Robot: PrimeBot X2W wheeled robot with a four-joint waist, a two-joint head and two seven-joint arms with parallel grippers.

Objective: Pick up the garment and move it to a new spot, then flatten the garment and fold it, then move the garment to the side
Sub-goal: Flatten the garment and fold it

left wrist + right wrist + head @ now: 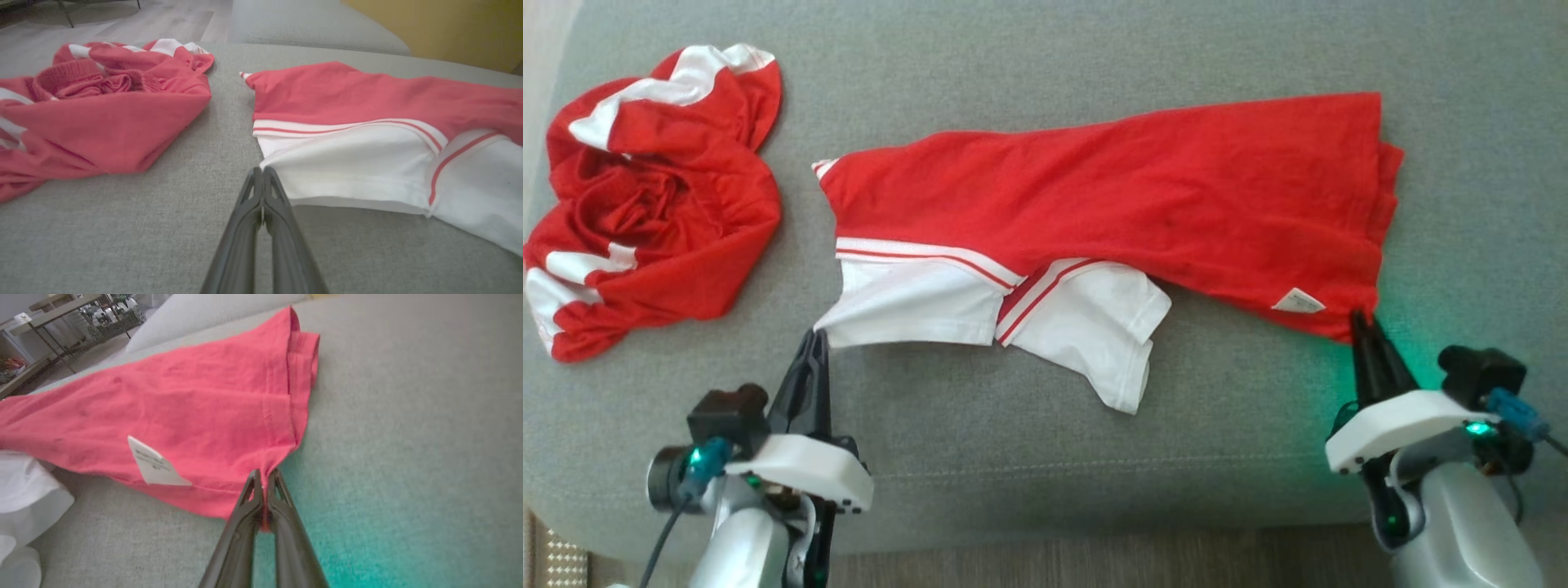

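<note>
The garment (1111,196), a red shirt with white sleeves and red-striped trim, lies stretched sideways across the grey cushion (1094,425). My left gripper (814,336) is shut with its tips pinching the near corner of the white sleeve (367,163); the left wrist view shows the closed gripper (262,171) meeting that corner. My right gripper (1360,318) is shut on the red hem corner at the right end. In the right wrist view red cloth (184,408) shows between that gripper's (264,475) fingers. A white label (1298,301) sits near that corner.
A second red and white garment (654,196) lies crumpled at the far left of the cushion, close to the stretched shirt's left end. The cushion's front edge and wooden floor (1094,563) run just behind my wrists. Shelving (61,314) stands beyond the cushion.
</note>
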